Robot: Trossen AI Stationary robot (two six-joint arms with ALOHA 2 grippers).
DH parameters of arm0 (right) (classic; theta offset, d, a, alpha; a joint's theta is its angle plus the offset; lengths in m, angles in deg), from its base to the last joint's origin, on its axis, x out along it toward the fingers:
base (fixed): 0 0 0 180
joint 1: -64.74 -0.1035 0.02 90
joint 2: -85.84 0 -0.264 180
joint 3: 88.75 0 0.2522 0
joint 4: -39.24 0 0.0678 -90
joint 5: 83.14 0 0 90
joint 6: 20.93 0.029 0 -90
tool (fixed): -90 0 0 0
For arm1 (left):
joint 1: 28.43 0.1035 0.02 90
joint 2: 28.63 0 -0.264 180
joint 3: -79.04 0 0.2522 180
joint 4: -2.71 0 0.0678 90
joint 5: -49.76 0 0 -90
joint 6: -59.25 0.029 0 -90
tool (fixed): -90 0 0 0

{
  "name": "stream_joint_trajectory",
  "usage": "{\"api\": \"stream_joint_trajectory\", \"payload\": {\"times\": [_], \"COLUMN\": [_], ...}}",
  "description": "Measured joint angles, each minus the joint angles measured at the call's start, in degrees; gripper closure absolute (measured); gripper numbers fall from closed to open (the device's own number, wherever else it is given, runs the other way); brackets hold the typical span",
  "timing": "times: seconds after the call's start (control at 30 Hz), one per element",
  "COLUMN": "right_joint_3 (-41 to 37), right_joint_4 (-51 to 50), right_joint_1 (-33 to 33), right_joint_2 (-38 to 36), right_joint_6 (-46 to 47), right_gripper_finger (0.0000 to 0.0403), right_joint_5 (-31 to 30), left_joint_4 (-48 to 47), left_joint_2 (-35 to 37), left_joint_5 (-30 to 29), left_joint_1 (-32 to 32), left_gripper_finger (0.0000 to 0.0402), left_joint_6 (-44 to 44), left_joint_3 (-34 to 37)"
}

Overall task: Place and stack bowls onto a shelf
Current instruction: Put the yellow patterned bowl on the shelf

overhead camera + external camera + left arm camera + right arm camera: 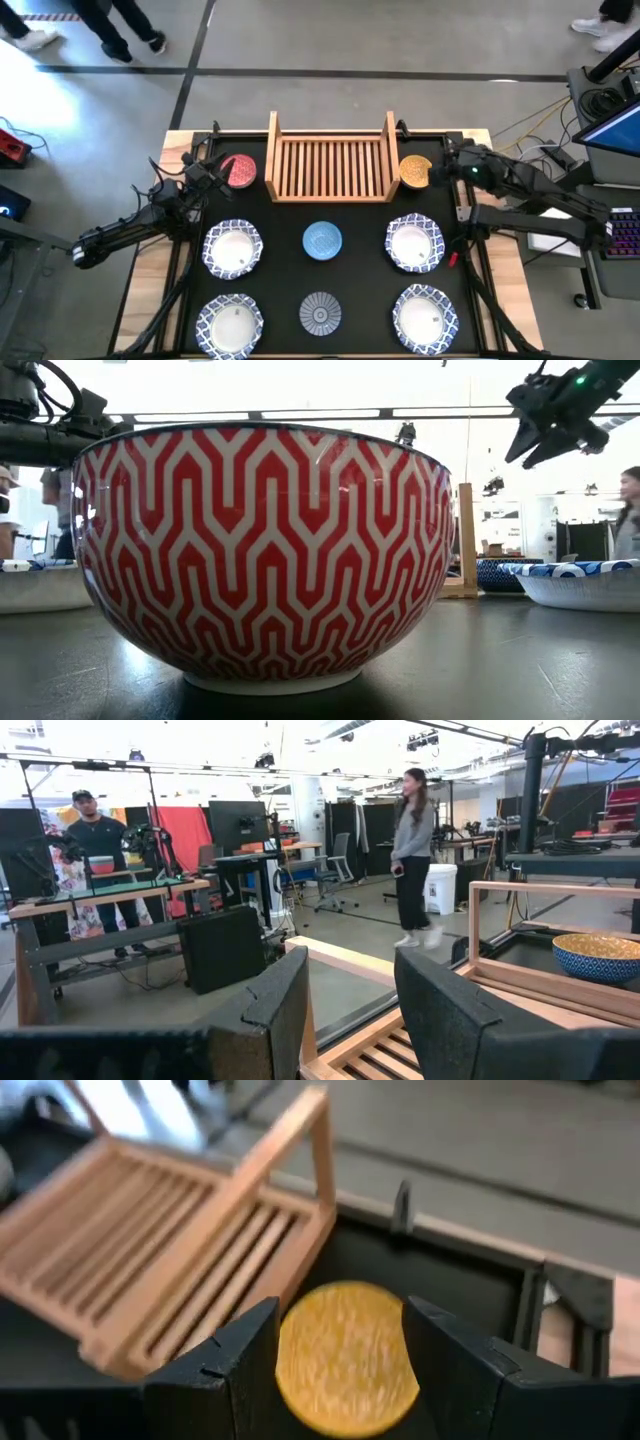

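Note:
The wooden shelf (330, 165) stands at the table's far middle. A red bowl (241, 170) sits left of it and a yellow bowl (415, 170) right of it. Nearer lie a light blue bowl (322, 240), a grey-blue bowl (320, 312) and several white, blue-rimmed bowls, such as one at the left (232, 248). My right gripper (447, 165) hangs open above the yellow bowl (345, 1355), slanting down, its fingers apart over it and clear of it. My left gripper (212, 172) waits open beside the red bowl, pointing level toward the shelf (520, 935).
A bowl with a red-and-white zigzag outside (262, 550) fills the low view close to the camera. My right gripper (525, 458) shows high above the table there. People stand in the room beyond the far edge. Cables and a laptop lie off the table's right side.

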Motion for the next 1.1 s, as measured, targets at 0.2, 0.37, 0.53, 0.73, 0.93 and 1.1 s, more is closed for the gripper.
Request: {"api": "stream_joint_trajectory", "payload": {"times": [0.2, 0.37, 0.53, 0.73, 0.93, 1.1], "right_joint_3": [1.7, 2.5, 3.3, 5.3, 9.3, 12.6], "right_joint_4": [-4.2, -6.4, -6.4, -6.2, -7.5, -11.1], "right_joint_1": [5.5, 10.8, 14.0, 14.4, 14.4, 14.4], "right_joint_2": [5.6, 10.0, 15.3, 22.7, 28.6, 33.1], "right_joint_6": [-1.9, -5.4, -9.6, -14.9, -18.3, -20.4], "right_gripper_finger": [0.0202, 0.0202, 0.0202, 0.0202, 0.0202, 0.0202], "right_joint_5": [8.9, 15.7, 22.5, 22.6, 25.3, 29.9], "left_joint_4": [0.0, 0.0, 0.0, 0.0, 0.0, 0.0], "left_joint_2": [0.0, 0.0, 0.0, 0.0, 0.0, 0.0], "left_joint_5": [0.0, 0.0, 0.0, 0.0, 0.0, 0.0], "left_joint_1": [0.0, 0.0, 0.0, 0.0, 0.0, 0.0], "left_gripper_finger": [0.0267, 0.0267, 0.0267, 0.0267, 0.0267, 0.0267], "left_joint_6": [0.0, 0.0, 0.0, 0.0, 0.0, 0.0], "left_joint_3": [0.0, 0.0, 0.0, 0.0, 0.0, 0.0]}}
